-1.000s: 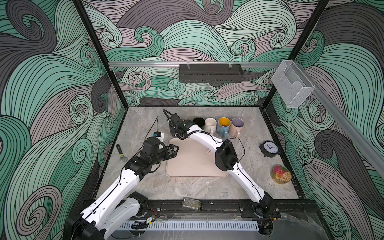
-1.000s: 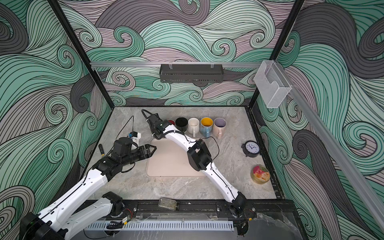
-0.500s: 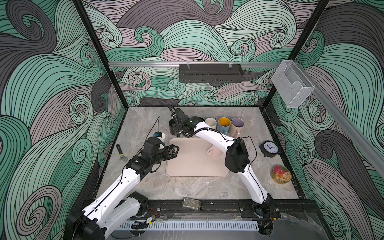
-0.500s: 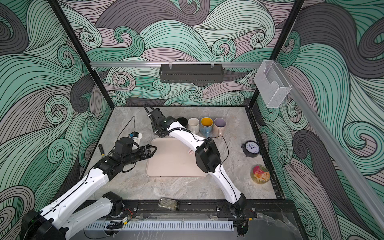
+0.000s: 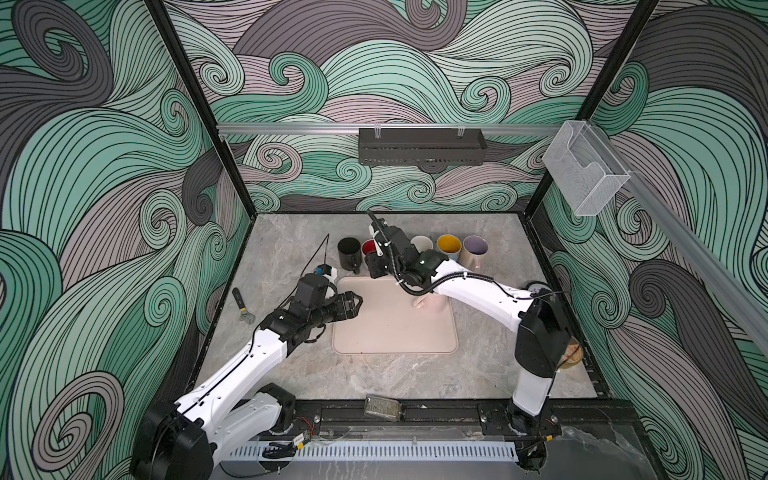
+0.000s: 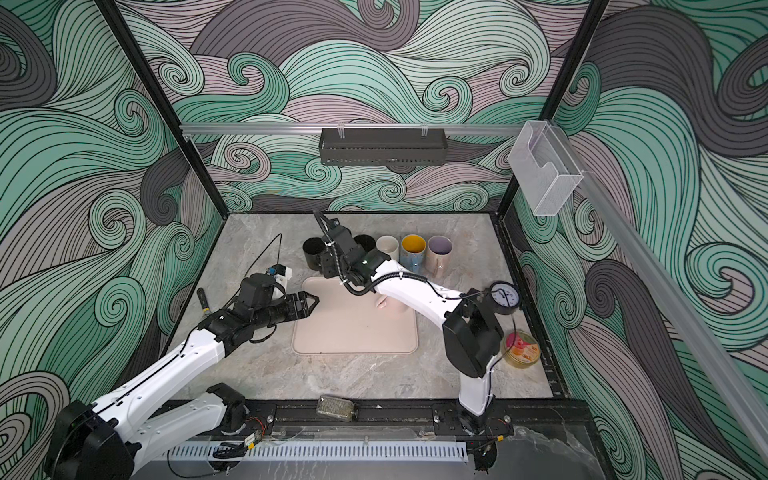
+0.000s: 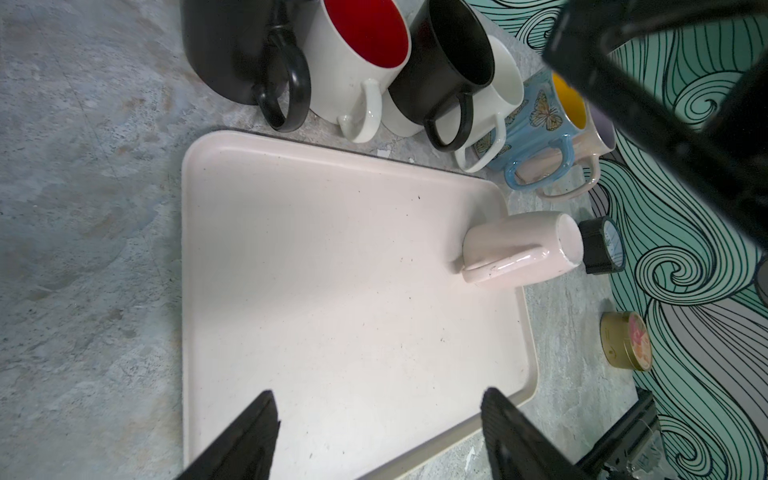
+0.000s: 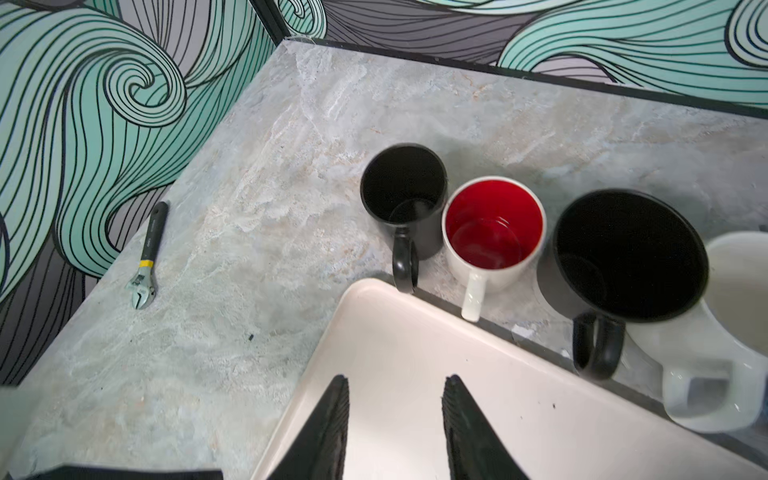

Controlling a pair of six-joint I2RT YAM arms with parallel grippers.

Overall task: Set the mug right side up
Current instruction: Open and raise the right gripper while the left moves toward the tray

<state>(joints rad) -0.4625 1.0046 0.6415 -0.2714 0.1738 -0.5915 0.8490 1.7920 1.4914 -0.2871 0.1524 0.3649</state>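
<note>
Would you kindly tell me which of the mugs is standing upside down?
The pale pink mug on the tray, its base up; the six mugs in the row behind the tray all stand mouth-up.

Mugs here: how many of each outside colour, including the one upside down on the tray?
Black mugs: 2
White mugs: 2
Blue mug: 1
Pink mugs: 2
Total: 7

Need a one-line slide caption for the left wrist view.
Open left end effector faces the upside-down pink mug on the tray.
</note>
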